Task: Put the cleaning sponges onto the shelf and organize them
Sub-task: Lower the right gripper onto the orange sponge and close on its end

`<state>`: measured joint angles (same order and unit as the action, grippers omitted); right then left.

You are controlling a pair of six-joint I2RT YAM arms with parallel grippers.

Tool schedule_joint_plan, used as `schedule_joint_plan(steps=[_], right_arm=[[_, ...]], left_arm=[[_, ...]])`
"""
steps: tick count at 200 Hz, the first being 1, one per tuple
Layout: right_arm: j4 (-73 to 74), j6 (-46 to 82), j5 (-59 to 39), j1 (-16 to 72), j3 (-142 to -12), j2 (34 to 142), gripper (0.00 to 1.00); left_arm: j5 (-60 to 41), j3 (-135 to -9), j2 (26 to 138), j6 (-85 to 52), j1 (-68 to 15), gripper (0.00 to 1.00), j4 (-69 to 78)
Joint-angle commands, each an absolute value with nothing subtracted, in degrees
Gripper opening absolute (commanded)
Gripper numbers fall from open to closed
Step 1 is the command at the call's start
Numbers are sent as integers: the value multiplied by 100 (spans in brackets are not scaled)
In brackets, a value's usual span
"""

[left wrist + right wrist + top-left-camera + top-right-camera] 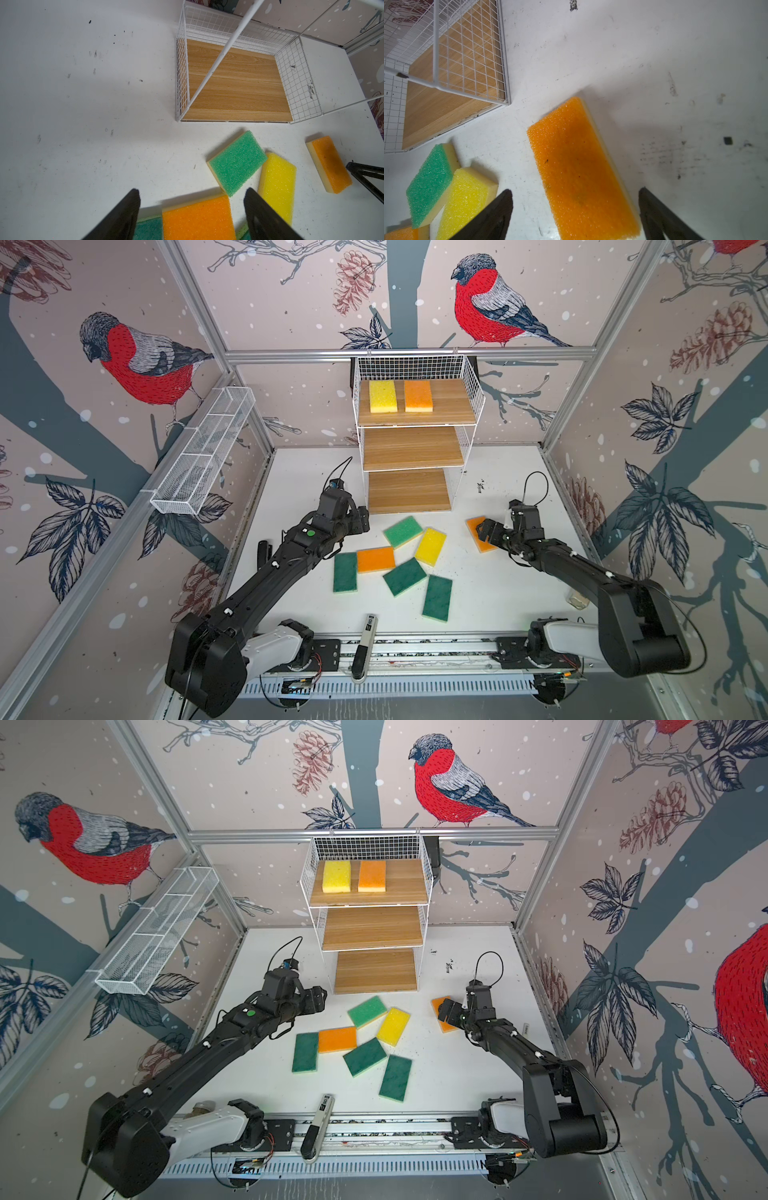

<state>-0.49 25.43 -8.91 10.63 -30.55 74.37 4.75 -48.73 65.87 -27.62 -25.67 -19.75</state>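
The right end effector (575, 190) hangs with its jaws spread wide and gripping nothing, directly over the lone orange sponge (581, 166). That sponge lies flat on the table (498, 597), orange face up. It is just to the right of the shelf (411, 448), near the lowest board, and well apart from the other loose sponges. In the right wrist view its long axis runs between the two fingers (492, 216), along the line of reach and only slightly skewed. The fingers therefore bracket its long sides, and the closing line crosses its short width. I judge the fingertips to be above the sponge and not touching it, though I cannot tell how high. A straight drop with a small twist looks like all the next grasp needs, and the right arm is plainly the nearer one.

The left end effector (192, 190) is also spread and holds nothing. It hangs above the table near the front left corner of the lowest board. The second orange sponge (197, 218) shows between its fingers (124, 218) and touches one of three dark green sponges (345, 572) along one side. A light green sponge (402, 531) and a loose yellow sponge (431, 546) lie close by.

A shelved yellow sponge (382, 396) and a shelved orange sponge (418, 396) sit side by side on the top board. The middle and lowest boards are bare.
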Motion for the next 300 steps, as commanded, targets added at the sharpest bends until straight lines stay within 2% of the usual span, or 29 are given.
schedule_joint_plan(steps=[1, 117, 187, 300], right_arm=[[-47, 2487, -767, 1116, -3124, 7526, 95], [-527, 2789, -250, 2032, -3164, 7521, 95], [-959, 3036, 649, 2591, -3300, 7453, 95], [-1118, 2953, 1141, 2809, -3558, 7971, 94]], left_arm=[[537, -4871, 6529, -2804, -2566, 80, -1898], [551, -4764, 6075, -2875, -2563, 80, -2078], [510, -4642, 5841, -2894, -2566, 80, -2104], [493, -4521, 5669, -2988, -2566, 80, -2045]])
